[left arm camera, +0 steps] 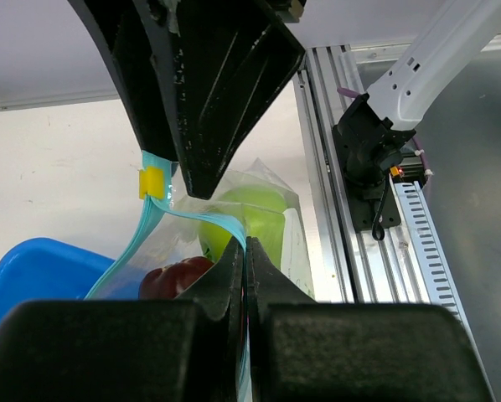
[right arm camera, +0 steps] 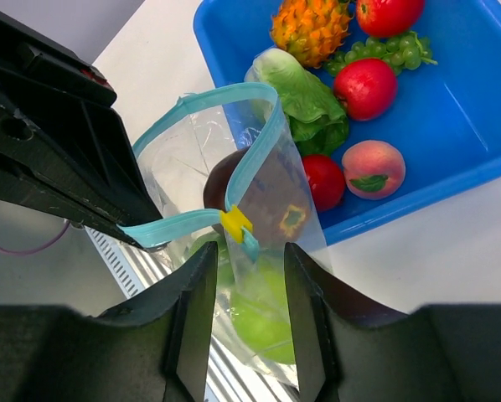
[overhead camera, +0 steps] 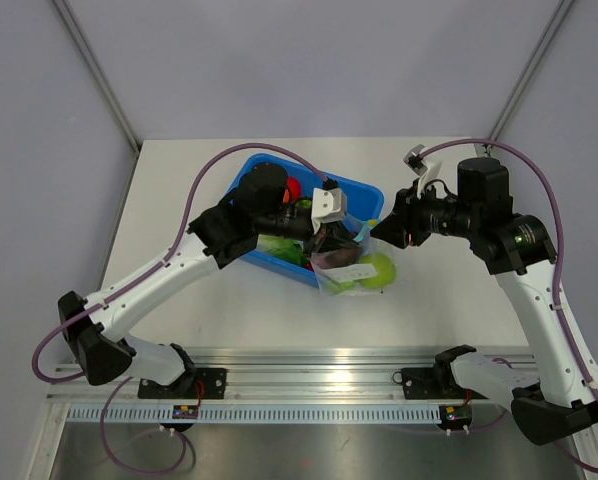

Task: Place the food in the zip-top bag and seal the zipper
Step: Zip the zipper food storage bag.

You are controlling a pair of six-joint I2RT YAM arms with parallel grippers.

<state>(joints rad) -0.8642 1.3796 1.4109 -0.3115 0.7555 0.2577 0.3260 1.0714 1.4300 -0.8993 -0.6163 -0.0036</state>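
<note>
The clear zip-top bag (right arm camera: 180, 159) hangs upright by the tray, its mouth open. Inside are a green apple (right arm camera: 263, 322) and a dark purple-red fruit (right arm camera: 271, 201). My left gripper (left arm camera: 246, 251) is shut on one end of the teal zipper (right arm camera: 175, 224) and holds the bag up (overhead camera: 324, 232). My right gripper (right arm camera: 245, 260) is open; the yellow slider (right arm camera: 236, 222) sits just past its fingertips, between them, untouched. From above, the right gripper (overhead camera: 381, 230) is at the bag's right side (overhead camera: 351, 268). A pineapple (right arm camera: 311, 29), lettuce (right arm camera: 305, 105), red apples (right arm camera: 365, 88) and a peach (right arm camera: 374, 167) lie in the tray.
The blue tray (overhead camera: 364, 195) stands behind the bag at mid-table and also holds green grapes (right arm camera: 384, 50). The aluminium rail (overhead camera: 319, 385) with both arm bases runs along the near edge, in front of the bag.
</note>
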